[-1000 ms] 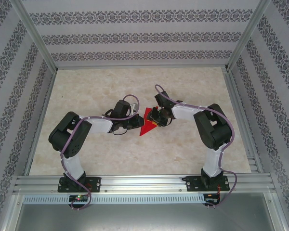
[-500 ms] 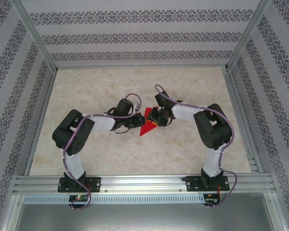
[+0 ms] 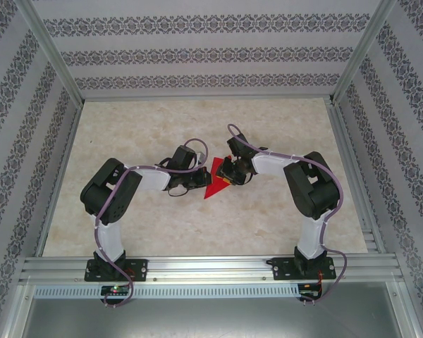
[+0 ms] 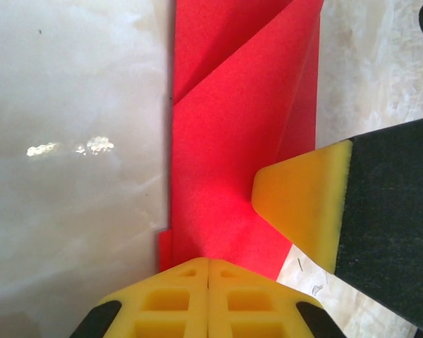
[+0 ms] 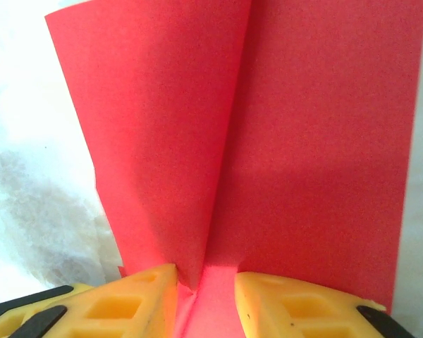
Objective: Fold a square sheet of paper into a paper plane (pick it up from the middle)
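The red sheet of paper (image 3: 214, 186) lies mid-table, folded into a pointed wedge with its tip toward the near edge. My left gripper (image 3: 196, 179) is at its left edge, shut, with its yellow tips (image 4: 209, 262) resting together on the flat paper (image 4: 233, 141). My right gripper (image 3: 229, 176) is over the wedge's upper right. Its jaws (image 5: 206, 273) stand partly apart, astride a raised crease of the paper (image 5: 197, 141), and the left fingertip touches the lifted flap. One yellow pad of the right gripper (image 4: 303, 204) presses the paper in the left wrist view.
The marble-patterned tabletop (image 3: 148, 120) stretches around the paper. Aluminium frame rails (image 3: 197, 266) run along the near edge and sides, with patterned walls beyond. Both arms bend inward toward the centre.
The left arm's elbow has shifted slightly right and its jaws have closed the last bit. The right jaws have narrowed around the crease. The paper has stayed put.
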Robot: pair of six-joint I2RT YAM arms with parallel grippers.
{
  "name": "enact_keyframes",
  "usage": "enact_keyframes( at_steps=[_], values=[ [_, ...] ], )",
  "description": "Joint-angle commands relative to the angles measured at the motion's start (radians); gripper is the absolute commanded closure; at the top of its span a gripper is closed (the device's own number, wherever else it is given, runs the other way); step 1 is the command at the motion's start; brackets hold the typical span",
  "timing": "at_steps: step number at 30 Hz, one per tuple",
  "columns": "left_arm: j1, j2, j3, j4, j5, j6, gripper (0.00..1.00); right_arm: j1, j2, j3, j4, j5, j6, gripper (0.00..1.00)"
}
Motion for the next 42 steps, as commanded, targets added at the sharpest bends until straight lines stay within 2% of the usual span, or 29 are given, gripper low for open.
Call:
enact_keyframes(
  at_steps=[1,18,23,28,31,35,38,42],
  values=[
    [-0.003,0.014,0.027,-0.025,-0.015,0.02,0.93,-0.008,0.147,-0.092,-0.081,0.138,0.017,0.69],
    [-0.003,0.036,0.024,-0.071,-0.013,0.034,0.95,-0.01,0.134,-0.098,-0.067,0.117,0.011,0.72],
    [-0.004,0.037,0.01,-0.114,-0.015,0.063,0.97,-0.021,0.002,-0.078,-0.013,0.043,-0.004,0.69],
    [0.001,0.042,-0.004,-0.147,-0.013,0.09,0.99,-0.035,-0.18,-0.069,0.072,0.03,-0.052,0.65],
    [0.002,0.047,-0.007,-0.168,-0.015,0.101,1.0,-0.036,-0.191,-0.081,0.132,0.007,-0.088,0.73],
    [0.001,0.047,-0.006,-0.191,-0.019,0.108,1.0,-0.034,-0.13,-0.1,0.237,-0.076,-0.077,0.88],
    [0.003,0.045,-0.003,-0.204,-0.027,0.106,1.0,-0.023,-0.091,-0.104,0.311,-0.125,-0.071,0.92],
    [0.003,0.047,0.003,-0.209,-0.033,0.1,1.0,-0.017,-0.062,-0.096,0.309,-0.133,-0.096,0.95]
  ],
)
